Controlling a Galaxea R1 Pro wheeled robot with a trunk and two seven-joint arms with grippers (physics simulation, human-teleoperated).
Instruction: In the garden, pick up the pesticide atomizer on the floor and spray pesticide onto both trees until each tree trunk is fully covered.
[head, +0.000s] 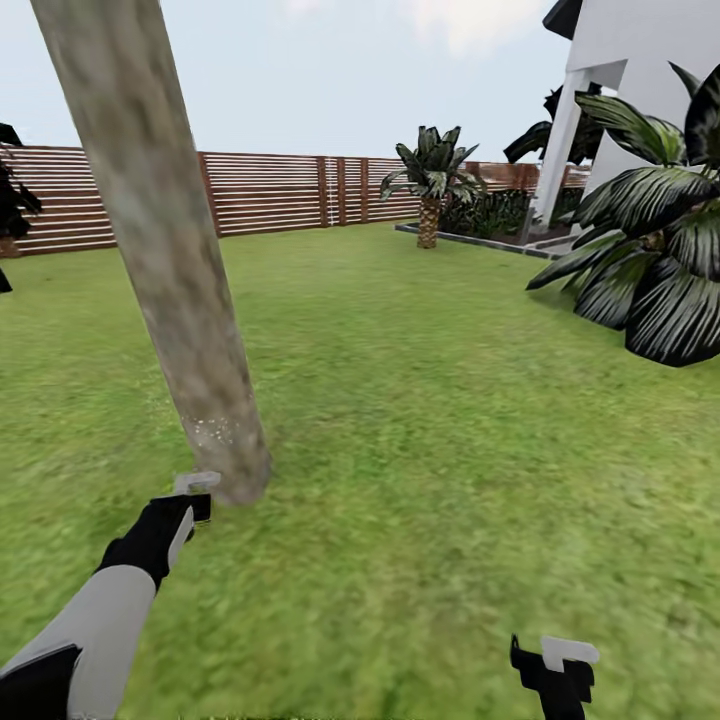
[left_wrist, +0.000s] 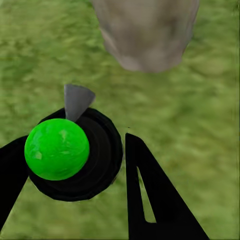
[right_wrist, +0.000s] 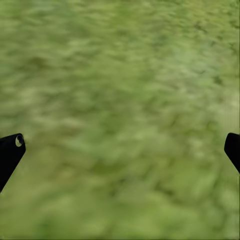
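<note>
The tree trunk (head: 165, 270) rises at the near left, leaning, and blocks the way just ahead of the left gripper (head: 195, 497), which carries the atomizer (left_wrist: 75, 155) close to its base. Open grass (head: 430, 420) runs free to the right of the trunk and far back to the fence (head: 270, 190). At the right a big dark palm (head: 650, 270) crowds the lawn's edge. The right gripper (head: 560, 670), jaws wide apart, has bare grass all round it.
</note>
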